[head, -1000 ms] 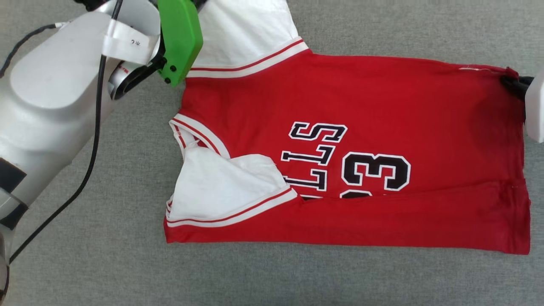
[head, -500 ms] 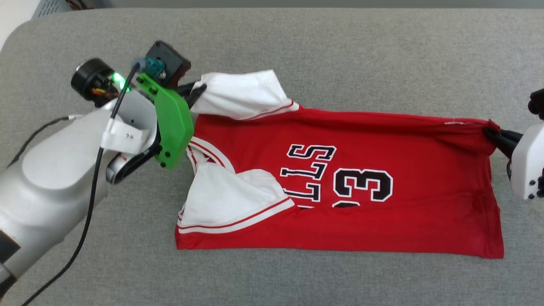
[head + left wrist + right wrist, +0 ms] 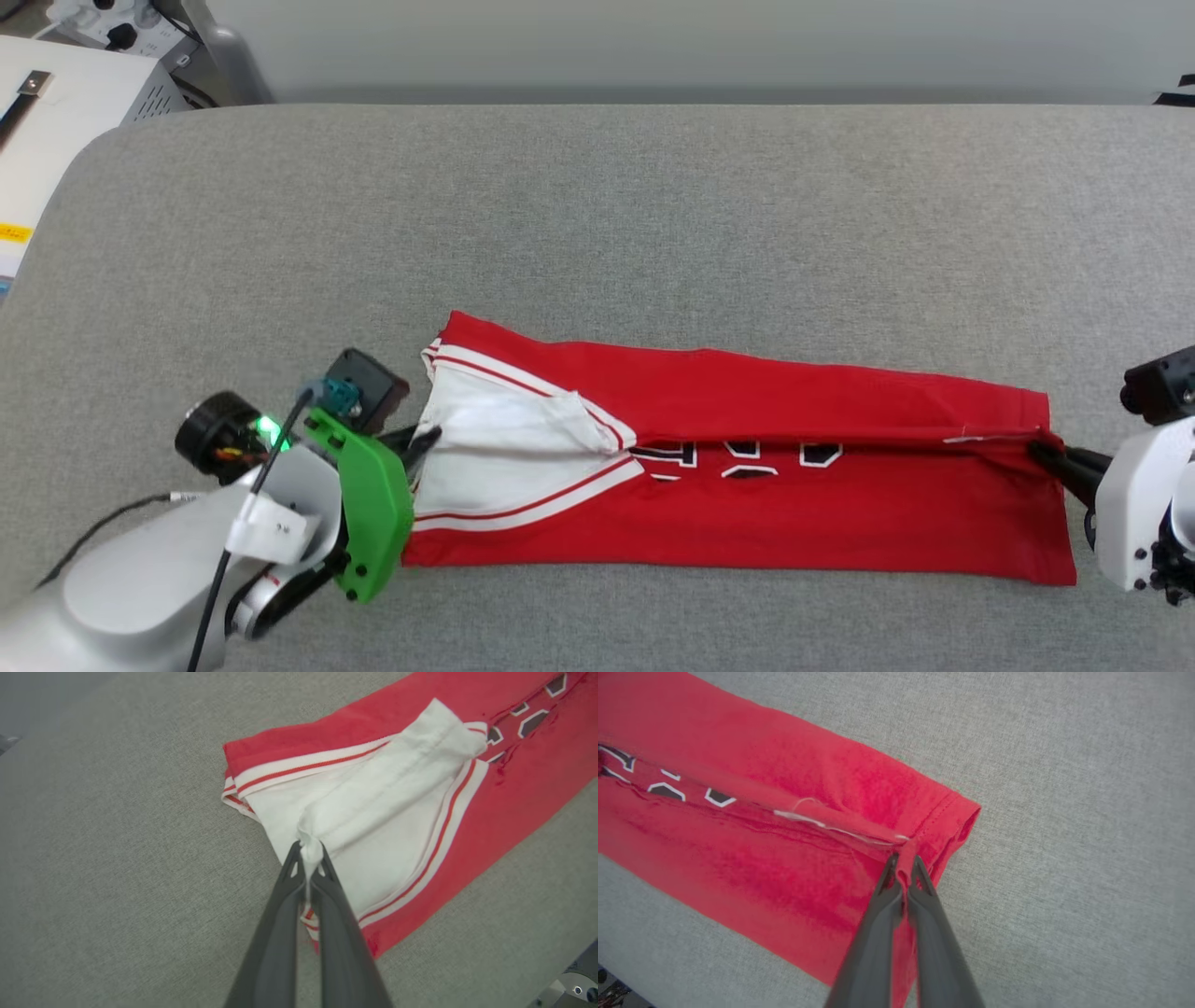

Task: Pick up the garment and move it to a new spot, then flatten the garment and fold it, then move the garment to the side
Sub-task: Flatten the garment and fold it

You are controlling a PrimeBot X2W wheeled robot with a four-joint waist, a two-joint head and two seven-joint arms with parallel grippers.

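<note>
The garment (image 3: 794,523) lies folded lengthwise across the lower middle of the bench (image 3: 653,215), its lettering (image 3: 738,464) mostly hidden in the fold. The left claw (image 3: 422,441) is clamped on a white sleeve (image 3: 504,448), the right claw (image 3: 1044,454) on the red hem (image 3: 1053,523).

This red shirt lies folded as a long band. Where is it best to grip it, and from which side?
Probably at its two short ends, coming in from outside along its length. The garment is a narrow band; the left pincer is shut on the white sleeve and the right pincer on the hem corner, holding it stretched.
</note>
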